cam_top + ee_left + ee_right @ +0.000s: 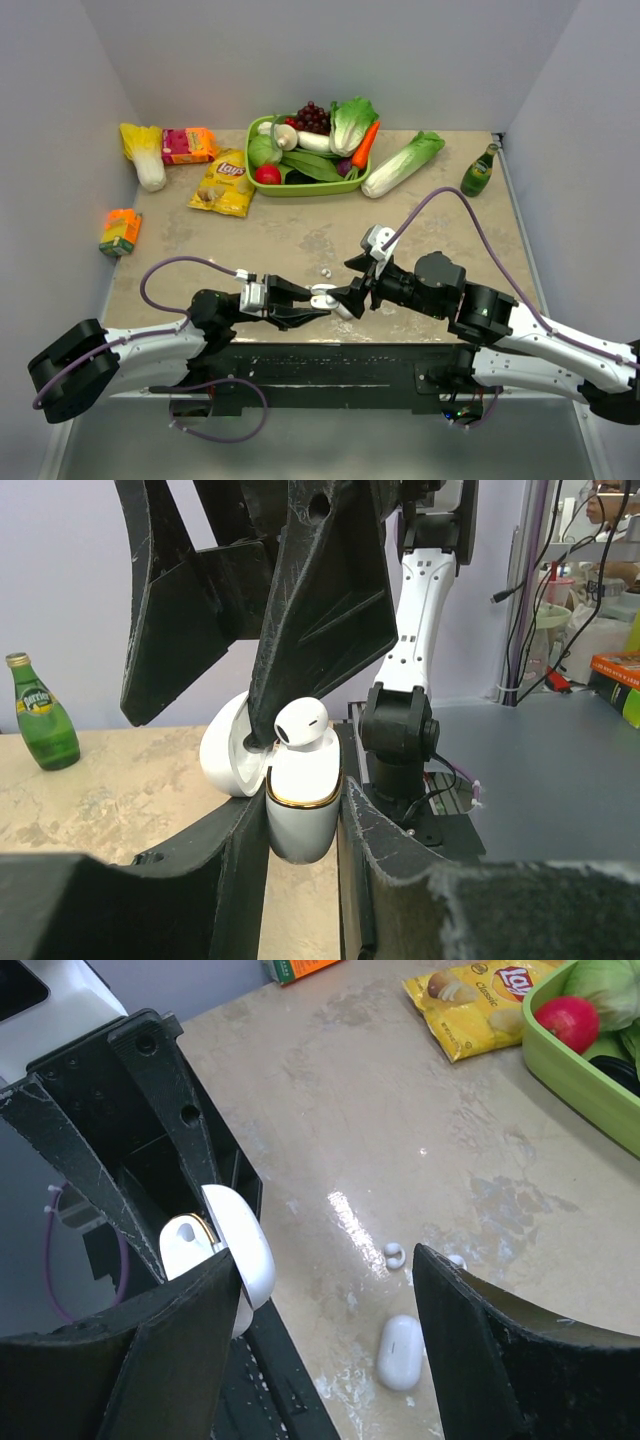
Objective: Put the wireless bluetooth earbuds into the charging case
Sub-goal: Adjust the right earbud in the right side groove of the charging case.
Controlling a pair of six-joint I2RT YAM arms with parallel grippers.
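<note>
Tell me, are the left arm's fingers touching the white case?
Touching. The left wrist view shows both left fingers pressed against the charging case.

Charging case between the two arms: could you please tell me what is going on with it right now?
The left end effector is clamped on the white charging case, holding it upright with its lid open. One wireless earbud sits at the case's top, apparently not fully seated. The right end effector stands open at the case, one finger close beside that earbud. A loose earbud and a second, closed white case lie on the table nearby.
</note>
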